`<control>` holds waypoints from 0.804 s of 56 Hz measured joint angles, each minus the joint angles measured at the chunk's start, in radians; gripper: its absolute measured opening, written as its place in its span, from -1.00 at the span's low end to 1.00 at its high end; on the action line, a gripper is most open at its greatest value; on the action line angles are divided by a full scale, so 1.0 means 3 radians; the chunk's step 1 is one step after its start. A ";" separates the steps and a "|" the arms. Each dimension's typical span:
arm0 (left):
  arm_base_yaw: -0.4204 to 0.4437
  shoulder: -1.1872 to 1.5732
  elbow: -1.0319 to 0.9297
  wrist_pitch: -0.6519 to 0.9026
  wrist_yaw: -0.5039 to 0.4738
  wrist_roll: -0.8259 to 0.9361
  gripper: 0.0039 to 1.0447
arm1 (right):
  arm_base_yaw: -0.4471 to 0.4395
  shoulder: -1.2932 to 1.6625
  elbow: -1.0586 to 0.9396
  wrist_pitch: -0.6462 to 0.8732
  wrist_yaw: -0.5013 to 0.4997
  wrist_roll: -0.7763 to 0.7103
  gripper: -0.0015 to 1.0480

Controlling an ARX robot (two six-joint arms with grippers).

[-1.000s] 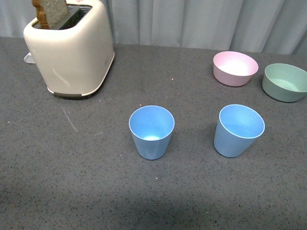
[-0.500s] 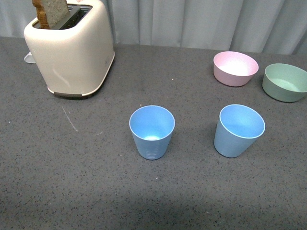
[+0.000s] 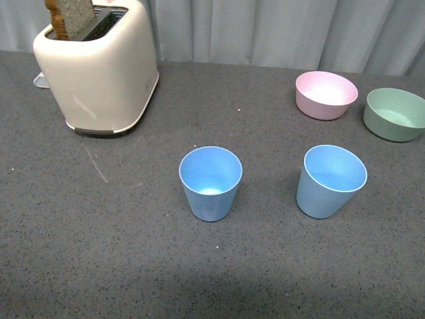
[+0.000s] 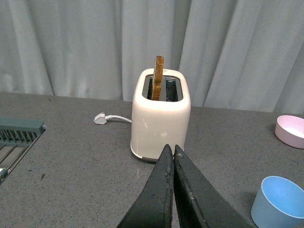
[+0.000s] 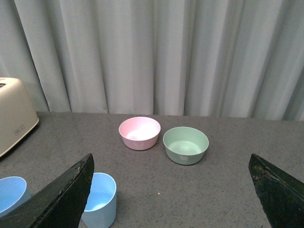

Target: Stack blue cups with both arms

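Observation:
Two light blue cups stand upright and apart on the grey table: one in the middle [image 3: 210, 181] and one to its right [image 3: 330, 179]. Neither arm shows in the front view. My left gripper [image 4: 170, 148] is shut and empty, held above the table in front of the toaster; one blue cup [image 4: 278, 201] shows to its side. My right gripper [image 5: 171, 164] is wide open and empty; a blue cup [image 5: 99, 199] stands by one finger [image 5: 61, 197], and the other cup [image 5: 10, 194] shows at the view's edge.
A cream toaster [image 3: 96, 66] with a slice of toast [image 3: 70, 16] stands at the back left, its plug [image 4: 100, 118] behind it. A pink bowl [image 3: 325, 94] and a green bowl [image 3: 395, 114] sit at the back right. A green rack [image 4: 16, 137] lies at the far left.

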 joint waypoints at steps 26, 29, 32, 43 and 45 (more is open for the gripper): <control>0.0000 -0.0643 0.0001 -0.0666 0.0003 0.0000 -0.84 | 0.0000 0.0000 0.0000 0.0000 0.0000 0.0000 0.81; 0.0000 -0.0645 0.0001 -0.0666 0.0003 0.0000 -0.60 | 0.0000 0.0000 0.0000 0.0000 0.0000 0.0000 0.81; 0.0000 -0.0646 0.0001 -0.0666 0.0003 0.0000 -0.43 | 0.0000 0.0000 0.0000 0.0000 0.0000 0.0000 0.81; 0.0000 -0.0647 0.0001 -0.0666 0.0003 0.0000 0.22 | -0.0117 0.0361 0.0067 -0.0029 -0.0273 -0.0640 0.81; 0.0000 -0.0647 0.0001 -0.0666 0.0003 0.0000 0.36 | -0.0144 0.0594 0.0092 0.0106 -0.0273 -0.0755 0.81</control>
